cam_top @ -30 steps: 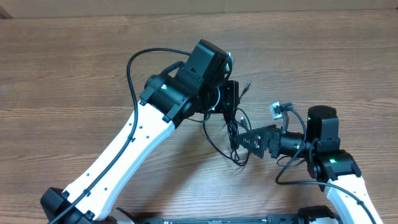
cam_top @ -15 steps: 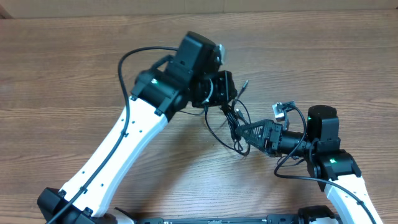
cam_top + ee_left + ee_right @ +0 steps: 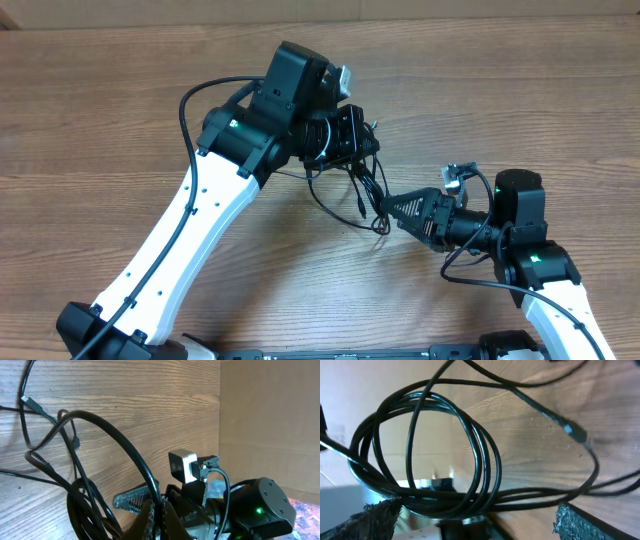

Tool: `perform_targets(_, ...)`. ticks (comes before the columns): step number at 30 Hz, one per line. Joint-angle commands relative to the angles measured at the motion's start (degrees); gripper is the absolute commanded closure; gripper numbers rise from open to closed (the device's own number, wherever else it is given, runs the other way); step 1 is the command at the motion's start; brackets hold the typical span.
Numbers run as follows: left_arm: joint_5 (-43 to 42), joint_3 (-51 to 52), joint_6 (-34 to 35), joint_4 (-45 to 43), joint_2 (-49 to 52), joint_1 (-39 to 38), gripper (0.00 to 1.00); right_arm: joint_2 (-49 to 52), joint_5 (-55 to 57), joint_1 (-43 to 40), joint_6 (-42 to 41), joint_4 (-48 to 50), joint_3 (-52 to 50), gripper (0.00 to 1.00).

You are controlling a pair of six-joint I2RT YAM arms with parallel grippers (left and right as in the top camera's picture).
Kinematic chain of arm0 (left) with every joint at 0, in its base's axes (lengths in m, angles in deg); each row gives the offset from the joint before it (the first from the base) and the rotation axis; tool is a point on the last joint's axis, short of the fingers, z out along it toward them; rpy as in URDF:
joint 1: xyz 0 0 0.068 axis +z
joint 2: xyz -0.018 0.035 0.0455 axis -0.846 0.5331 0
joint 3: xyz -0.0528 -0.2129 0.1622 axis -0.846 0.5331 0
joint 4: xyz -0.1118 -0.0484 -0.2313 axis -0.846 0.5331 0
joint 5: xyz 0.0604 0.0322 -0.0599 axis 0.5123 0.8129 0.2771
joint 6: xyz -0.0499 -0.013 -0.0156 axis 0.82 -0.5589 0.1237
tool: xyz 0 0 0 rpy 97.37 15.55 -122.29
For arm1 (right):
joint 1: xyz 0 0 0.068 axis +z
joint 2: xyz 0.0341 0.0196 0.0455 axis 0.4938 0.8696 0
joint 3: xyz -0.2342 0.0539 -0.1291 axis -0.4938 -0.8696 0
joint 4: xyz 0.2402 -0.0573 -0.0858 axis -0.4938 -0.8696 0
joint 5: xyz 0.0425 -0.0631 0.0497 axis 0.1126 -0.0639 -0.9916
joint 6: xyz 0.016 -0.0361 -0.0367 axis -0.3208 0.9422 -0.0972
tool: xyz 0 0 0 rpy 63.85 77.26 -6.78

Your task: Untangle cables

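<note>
The cables are a tangle of thin black cords (image 3: 358, 192) hanging between my two grippers over the wooden table. My left gripper (image 3: 366, 150) is shut on one cord and holds the bundle up; in the left wrist view its fingers (image 3: 157, 521) pinch a looping cord, with the rest of the cables (image 3: 60, 450) trailing onto the table. My right gripper (image 3: 392, 212) is wide open right of the tangle. In the right wrist view a coil of cables (image 3: 445, 445) lies across the gap between its fingers (image 3: 475, 517), with a plug end (image 3: 573, 433) beyond.
The wooden table (image 3: 110, 130) stretches all round the arms. A brown cardboard wall (image 3: 270, 415) stands along the far edge. The left arm's own thick black cable (image 3: 190, 110) loops out to the left of its wrist.
My left gripper has moved left and away with the cord, drawing the tangle out. My right gripper has shifted slightly toward the tangle and stays open.
</note>
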Motion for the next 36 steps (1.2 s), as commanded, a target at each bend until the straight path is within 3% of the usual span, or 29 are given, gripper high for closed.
perform_targets(1, -1.05, -1.29, 3.74, 0.83, -0.83, 0.42, 0.96, 0.0, 0.44, 0.02, 13.62, 0.35, 1.36, 0.0)
perform_targets(12, 5.66, -1.29, 15.15, 9.73, -0.83, 2.69, 0.96, 0.0, 3.61, 0.02, 32.5, 0.63, 1.36, 0.05)
perform_targets(21, 5.31, -1.29, 27.32, 12.59, -0.83, 2.78, 0.96, 0.02, 3.61, 0.02, 49.75, 0.24, 1.36, 0.1)
perform_targets(30, 5.31, -1.29, 31.63, 13.9, -0.83, 2.49, 0.96, 0.02, 3.61, 0.07, 65.26, 0.04, 1.36, 0.12)
perform_targets(36, 5.33, -1.29, 35.63, 13.84, -0.81, 1.62, 0.96, 0.44, 3.58, 1.79, 69.96, 0.0, 1.31, 0.12)
